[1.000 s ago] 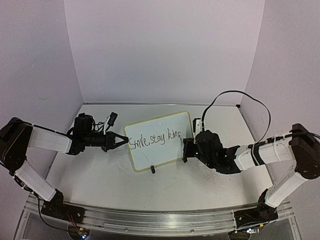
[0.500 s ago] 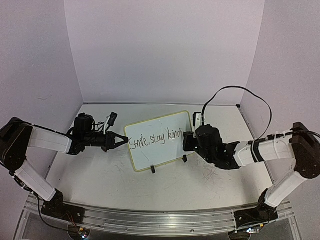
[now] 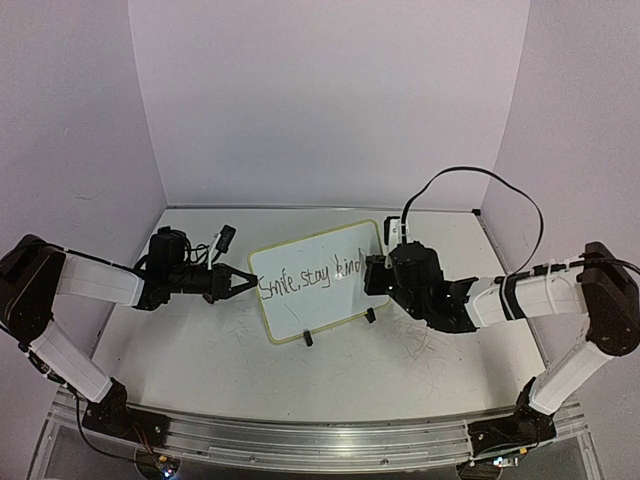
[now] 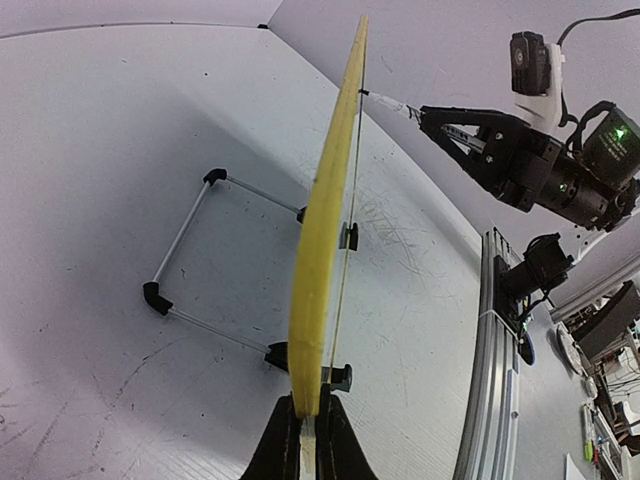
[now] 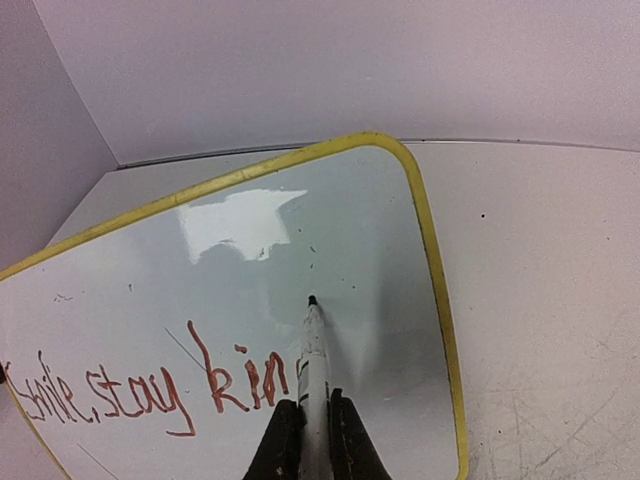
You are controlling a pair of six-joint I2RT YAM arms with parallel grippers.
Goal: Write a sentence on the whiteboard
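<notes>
whiteboard (image 3: pixel 312 298) edge clamped in left gripper (image 4: pixel 308 438), forearm level; right gripper (image 5: pixel 311 418) pinching marker (image 5: pixel 312 345).

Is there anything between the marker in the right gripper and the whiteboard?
Nothing visible. The marker in the right gripper points straight at the whiteboard, its tip on or just off the bare surface.

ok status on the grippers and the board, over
Left gripper shut on the whiteboard edge. Right gripper shut on the marker, tip at the sentence end. Nothing blocking.
</notes>
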